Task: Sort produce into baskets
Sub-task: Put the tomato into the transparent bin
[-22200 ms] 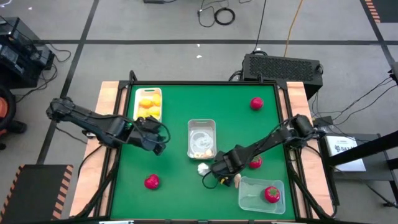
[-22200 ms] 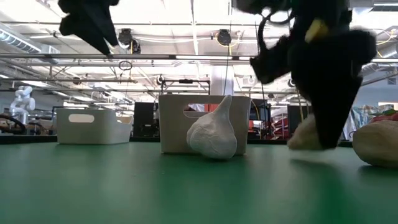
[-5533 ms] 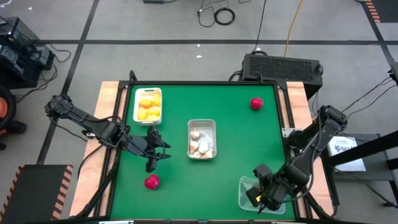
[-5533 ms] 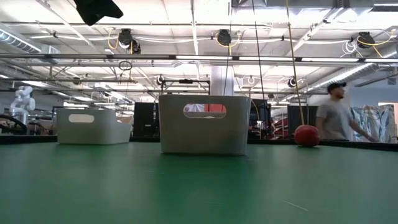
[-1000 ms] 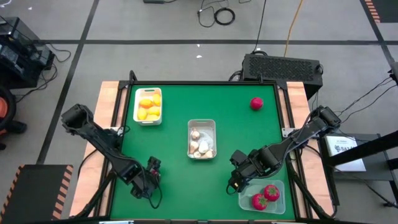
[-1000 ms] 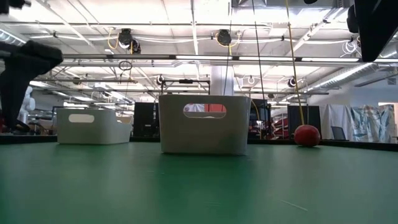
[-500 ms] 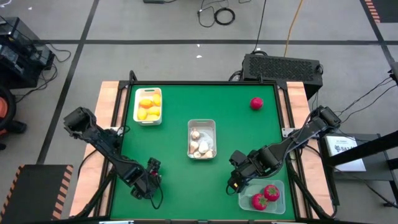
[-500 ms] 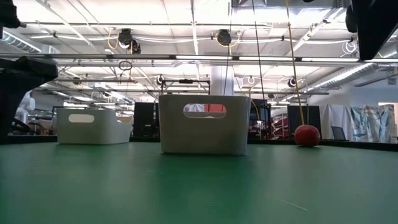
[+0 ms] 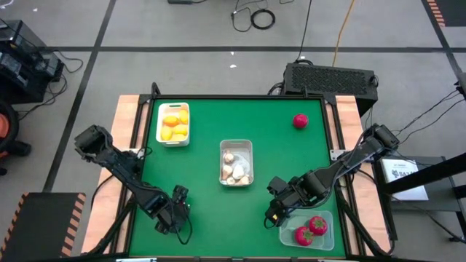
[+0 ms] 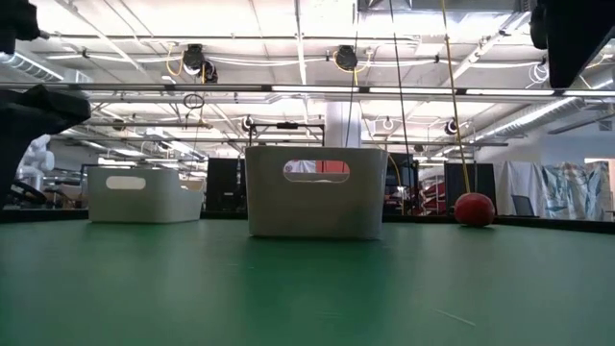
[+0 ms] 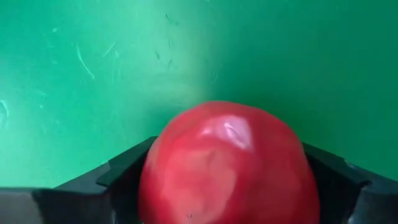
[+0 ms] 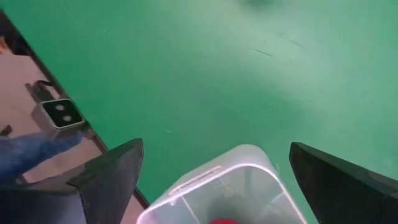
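The left gripper (image 9: 173,216) reaches low at the table's near left, its fingers around a red item (image 11: 229,165). The right gripper (image 9: 275,209) hovers wide open, empty, beside the clear basket (image 9: 325,218).

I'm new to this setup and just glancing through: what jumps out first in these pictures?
The big red item filling the left wrist view, sitting between the left gripper's fingers at the table's near left. Next, three sorted baskets: the white basket of yellow lemons far left, the middle basket of garlic, and the clear basket with two red items near right. One lone red item remains at the far right.
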### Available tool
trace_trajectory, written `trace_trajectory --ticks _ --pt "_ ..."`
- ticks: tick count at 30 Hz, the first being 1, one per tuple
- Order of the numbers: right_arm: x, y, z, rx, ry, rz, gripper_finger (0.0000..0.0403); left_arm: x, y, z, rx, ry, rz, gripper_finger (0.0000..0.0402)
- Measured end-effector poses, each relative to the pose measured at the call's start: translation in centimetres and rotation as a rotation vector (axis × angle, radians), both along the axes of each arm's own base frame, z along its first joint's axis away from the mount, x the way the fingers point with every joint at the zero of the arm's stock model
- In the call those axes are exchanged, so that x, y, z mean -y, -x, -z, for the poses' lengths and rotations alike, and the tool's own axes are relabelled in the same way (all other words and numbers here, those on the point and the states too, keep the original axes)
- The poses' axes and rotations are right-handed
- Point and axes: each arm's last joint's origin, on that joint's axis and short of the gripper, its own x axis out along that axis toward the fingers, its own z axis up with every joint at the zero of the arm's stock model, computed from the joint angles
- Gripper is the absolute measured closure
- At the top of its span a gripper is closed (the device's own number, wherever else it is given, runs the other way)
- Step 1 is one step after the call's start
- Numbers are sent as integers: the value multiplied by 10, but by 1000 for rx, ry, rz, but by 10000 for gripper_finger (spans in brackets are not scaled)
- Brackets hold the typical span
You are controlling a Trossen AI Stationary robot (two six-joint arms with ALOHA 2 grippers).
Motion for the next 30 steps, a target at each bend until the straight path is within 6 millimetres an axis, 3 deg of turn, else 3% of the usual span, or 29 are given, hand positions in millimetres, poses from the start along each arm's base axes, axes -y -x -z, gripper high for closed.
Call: trace_trajectory --ticks 7,14,21,30 --pt "-1 -3 -1 23 -18 13 9 -7 -3 -20 115 13 -56 83" --pt "-3 -8 -4 74 -67 53 9 -15 -17 -57 386 94 -137 83" --pt "-3 -12 -5 114 -85 62 9 -22 -24 -60 435 53 -112 83" --pt "4 -20 -9 307 100 262 9 -31 -50 -75 646 67 -48 82"
